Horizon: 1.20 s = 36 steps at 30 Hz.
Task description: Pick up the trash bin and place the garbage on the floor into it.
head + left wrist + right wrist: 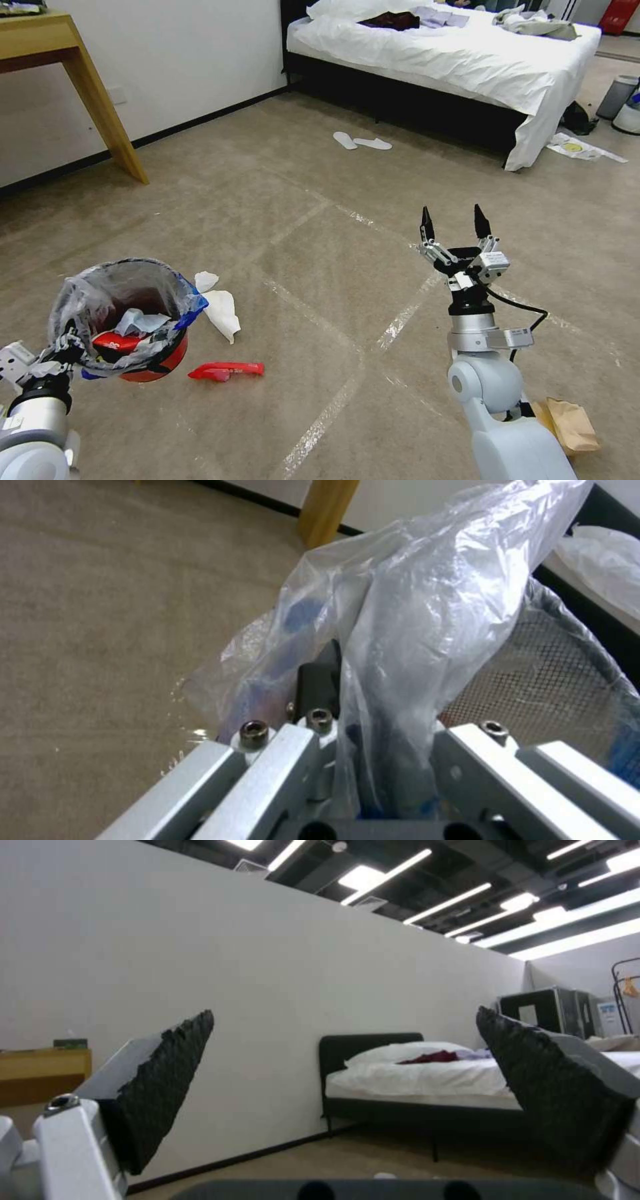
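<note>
The trash bin (160,360), a small red one lined with a crinkled clear bag edged in blue, hangs just above the floor (320,267) at my lower left. My left gripper (61,348) is shut on its near rim and liner. The left wrist view shows the bag (427,610) pinched between the fingers (319,680). Inside the bin lie a red wrapper and a pale scrap. Garbage on the carpet: white tissues (223,310) and a red wrapper (227,370) beside the bin, and a brown paper bag (567,423) by my right arm. My right gripper (453,223) (345,1012) points upward in mid-air, open and holding nothing.
A white-sheeted bed (467,60) stands at the back right, with white slippers (360,141) in front of it. A wooden table leg (107,113) is at the back left. A grey bin (617,97) and loose paper (580,147) sit far right.
</note>
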Tool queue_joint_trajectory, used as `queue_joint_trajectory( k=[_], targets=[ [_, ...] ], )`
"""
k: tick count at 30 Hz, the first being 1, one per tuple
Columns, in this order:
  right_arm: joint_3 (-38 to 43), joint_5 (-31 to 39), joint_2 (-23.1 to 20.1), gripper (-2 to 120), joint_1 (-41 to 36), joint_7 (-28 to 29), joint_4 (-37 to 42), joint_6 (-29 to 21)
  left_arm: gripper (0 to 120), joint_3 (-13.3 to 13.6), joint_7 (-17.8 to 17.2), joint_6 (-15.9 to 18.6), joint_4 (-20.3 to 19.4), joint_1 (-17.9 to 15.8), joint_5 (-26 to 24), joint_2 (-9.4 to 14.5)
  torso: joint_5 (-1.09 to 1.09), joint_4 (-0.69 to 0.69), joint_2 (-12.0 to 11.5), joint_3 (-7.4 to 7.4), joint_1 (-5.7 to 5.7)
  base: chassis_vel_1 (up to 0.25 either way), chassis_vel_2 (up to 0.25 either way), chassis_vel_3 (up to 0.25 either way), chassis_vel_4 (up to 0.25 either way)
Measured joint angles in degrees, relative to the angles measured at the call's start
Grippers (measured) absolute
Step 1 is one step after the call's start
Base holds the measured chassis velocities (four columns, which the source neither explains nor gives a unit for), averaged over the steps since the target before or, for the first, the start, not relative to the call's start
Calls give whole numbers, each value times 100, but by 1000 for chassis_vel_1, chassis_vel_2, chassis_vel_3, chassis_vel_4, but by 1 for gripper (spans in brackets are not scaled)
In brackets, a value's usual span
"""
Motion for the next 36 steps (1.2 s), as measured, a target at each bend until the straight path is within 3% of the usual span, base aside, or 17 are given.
queue_joint_trajectory(
  k=[13, 36],
  targets=[
    [-6, -75, -4, 100, 24, -32, -55, 45, 4, -34, -12, 4, -25, 14, -34, 7, 0, 0, 0, -1, -1, -15, 10, 16, -14],
    [-88, -103, 6, 100, 19, -33, -113, 120, 4, -60, -12, -26, -77, 61, -10, -42, 0, 0, 0, 0, 1, -128, 129, 130, -120]
  ],
)
